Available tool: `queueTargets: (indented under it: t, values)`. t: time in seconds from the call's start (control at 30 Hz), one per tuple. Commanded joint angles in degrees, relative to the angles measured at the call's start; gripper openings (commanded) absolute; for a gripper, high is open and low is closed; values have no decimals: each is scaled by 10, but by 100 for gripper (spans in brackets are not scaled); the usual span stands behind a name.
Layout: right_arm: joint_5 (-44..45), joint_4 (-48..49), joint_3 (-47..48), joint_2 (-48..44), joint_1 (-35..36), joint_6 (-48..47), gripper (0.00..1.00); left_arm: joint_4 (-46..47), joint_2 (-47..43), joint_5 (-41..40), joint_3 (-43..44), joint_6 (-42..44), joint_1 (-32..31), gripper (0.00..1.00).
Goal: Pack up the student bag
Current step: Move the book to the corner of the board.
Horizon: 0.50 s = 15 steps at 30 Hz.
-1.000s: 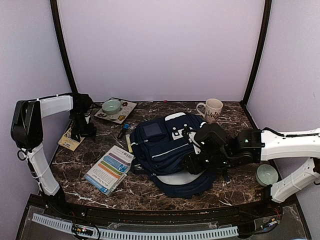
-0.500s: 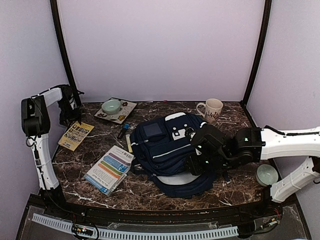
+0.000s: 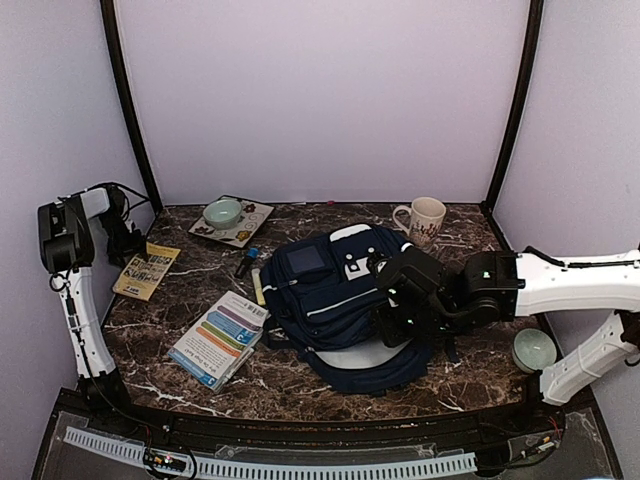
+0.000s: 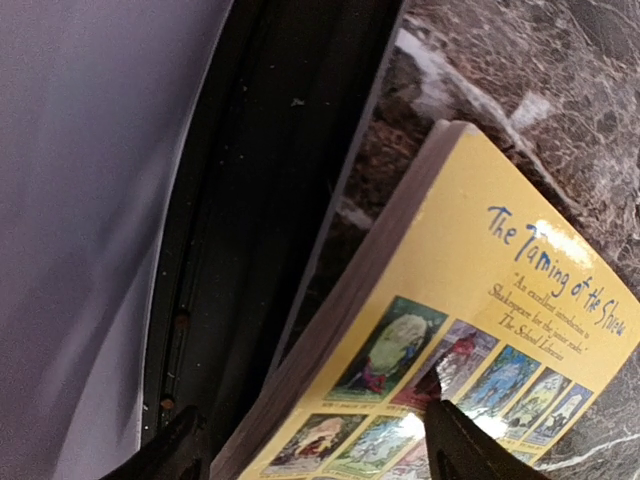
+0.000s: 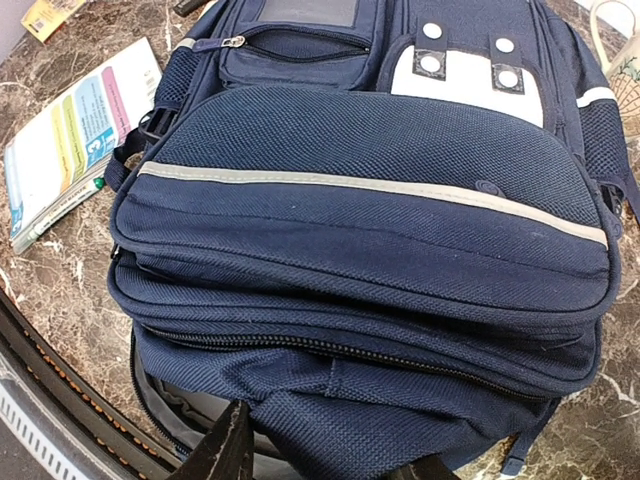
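Observation:
The student bag (image 3: 330, 295), navy with a pale stripe and dotted white patches, lies flat mid-table. My right gripper (image 3: 392, 328) is at its near right side, part open around a fold of navy fabric below the main zipper (image 5: 330, 352). That fold fills the gap between the two fingers (image 5: 325, 455), and grey lining (image 3: 350, 357) shows under the lifted flap. My left gripper (image 3: 124, 246) is at the far left wall, open, over the edge of a yellow book (image 3: 147, 270). One fingertip (image 4: 455, 440) hovers over the cover (image 4: 500, 300); the other is off the book.
A striped workbook (image 3: 220, 338) lies left of the bag, with pens (image 3: 245, 262) behind it. A tray (image 3: 250, 228) with a green bowl (image 3: 222, 212) stands at the back left, a mug (image 3: 424, 220) at the back right and a teal bowl (image 3: 533, 350) at the right edge.
My left arm has drawn back from over the yellow book to the left wall, and the book has turned slightly. My right gripper has barely moved, still on the bag.

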Motion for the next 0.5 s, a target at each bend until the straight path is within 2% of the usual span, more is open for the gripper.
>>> queueTargets:
  t: [0.0, 0.13, 0.23, 0.37, 0.47]
  values:
    - [49, 18, 10, -1, 0, -10, 40, -21, -10, 52, -21, 3, -8, 75]
    - [51, 26, 9, 5, 0, -10, 40, -21, -34, 73, -51, 0, -20, 72]
    - [48, 34, 7, 12, 0, -9, 40, -15, -63, 60, -80, -2, -42, 71]
    - [43, 44, 6, 19, 0, -9, 39, -16, -94, -22, -125, -9, -90, 67]
    - [42, 53, 3, 20, 1, -8, 39, -1, -116, -41, -176, -22, -114, 60]
